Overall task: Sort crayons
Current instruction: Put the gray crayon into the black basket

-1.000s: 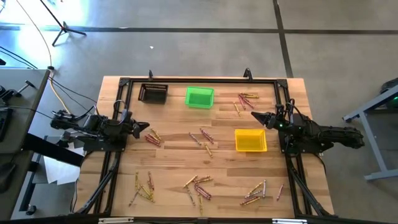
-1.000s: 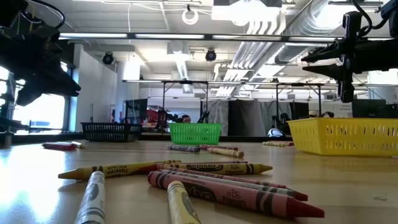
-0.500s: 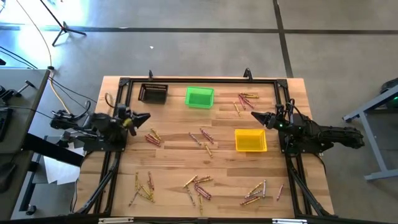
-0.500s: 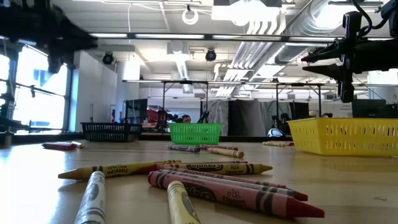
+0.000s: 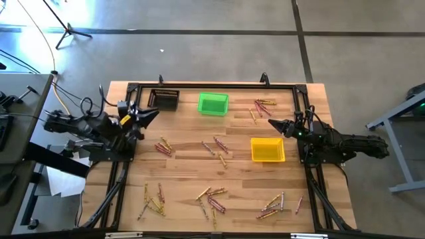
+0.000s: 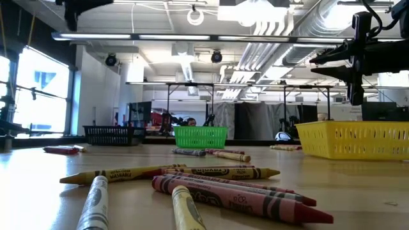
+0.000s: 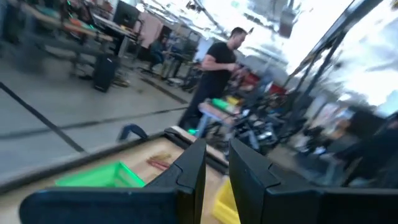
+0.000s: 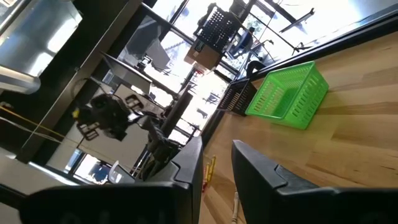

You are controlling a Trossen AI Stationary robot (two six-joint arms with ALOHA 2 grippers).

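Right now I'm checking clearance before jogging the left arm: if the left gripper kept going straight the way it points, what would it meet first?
In the high view the left gripper points toward the table's far side. The black bin lies nearest that line, the green bin farther on. The gripper is raised, so it may pass over both.

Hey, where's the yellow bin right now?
In the high view, the yellow bin sits right of centre, just below the right gripper and diagonally below the green bin.

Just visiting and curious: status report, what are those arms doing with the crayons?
Left gripper empty, near black bin. Right gripper empty, beside yellow bin. Crayons scattered on table; nothing in the way.
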